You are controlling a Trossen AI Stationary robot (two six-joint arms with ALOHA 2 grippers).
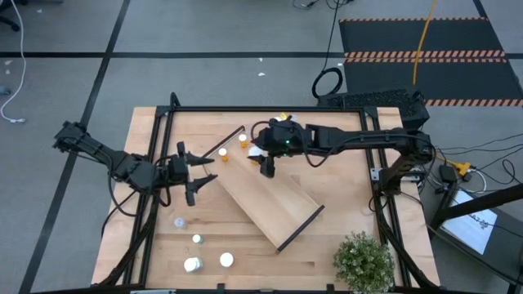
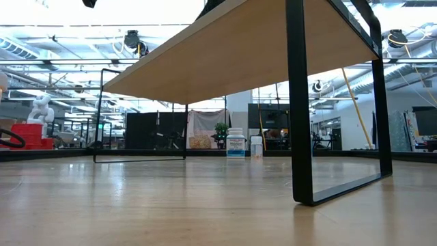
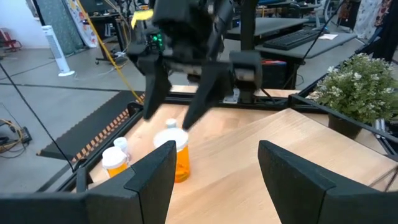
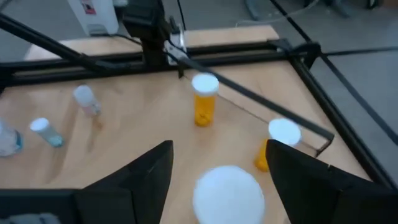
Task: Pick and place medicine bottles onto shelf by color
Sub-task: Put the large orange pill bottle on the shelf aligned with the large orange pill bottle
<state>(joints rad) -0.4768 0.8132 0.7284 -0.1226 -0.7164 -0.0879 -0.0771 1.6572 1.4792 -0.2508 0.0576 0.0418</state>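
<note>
The shelf [image 1: 270, 200] lies slantwise across the table, its light board raised on dark end frames [image 2: 300, 102]. My right gripper [image 1: 267, 169] hovers open over the shelf's far-left part. Straight below it, an orange medicine bottle with a white cap [image 4: 227, 193] stands on the board [image 3: 174, 152], and the fingers end just above the cap. Two more orange bottles [image 1: 243, 140] [image 1: 222, 153] stand by the shelf's end wall. Several pale bottles [image 1: 197, 238] stand on the table at the near left. My left gripper [image 1: 196, 175] waits open by the shelf's left side.
A potted plant [image 1: 364, 261] stands at the table's near right corner. A black frame [image 1: 245, 109] runs around the table's edges. The right half of the shelf board [image 1: 290, 212] lies bare.
</note>
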